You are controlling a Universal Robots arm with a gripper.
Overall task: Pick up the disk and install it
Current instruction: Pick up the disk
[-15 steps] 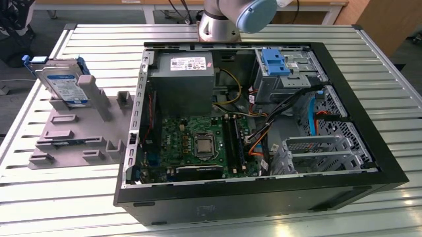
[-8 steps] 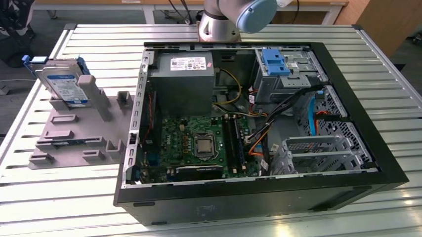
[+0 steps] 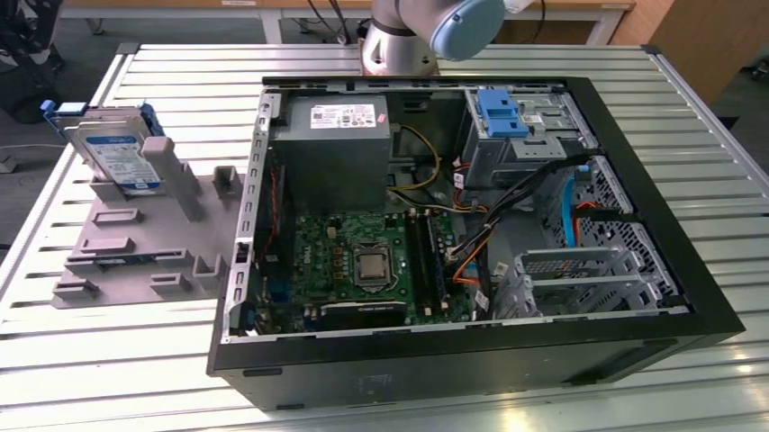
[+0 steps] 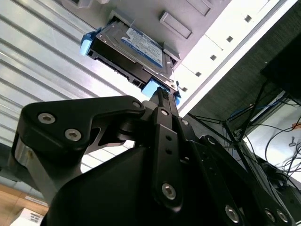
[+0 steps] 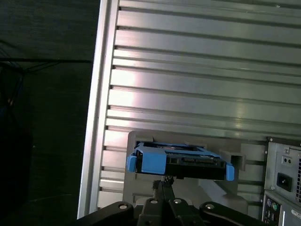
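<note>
Gripper sits nearest the lens in both wrist views, black linkage. The fingers look pressed together at the tips with nothing between them. They are clear of the disk, not touching it.

Just past the tips is the disk, with the blue bracket end and connector edge facing the gripper. It stands on its edge in a slot of the grey holder.

In the exterior view the open computer case is closest. Inside it are the motherboard, a silver drive cage, a grey power supply and a blue latch at the far corner.

The holder lies on the slatted metal worktop at the exterior view's left of the case. The disk is at the holder's far end, leaning slightly, with its white-and-blue label showing. The arm base is farthest back, behind the case.
</note>
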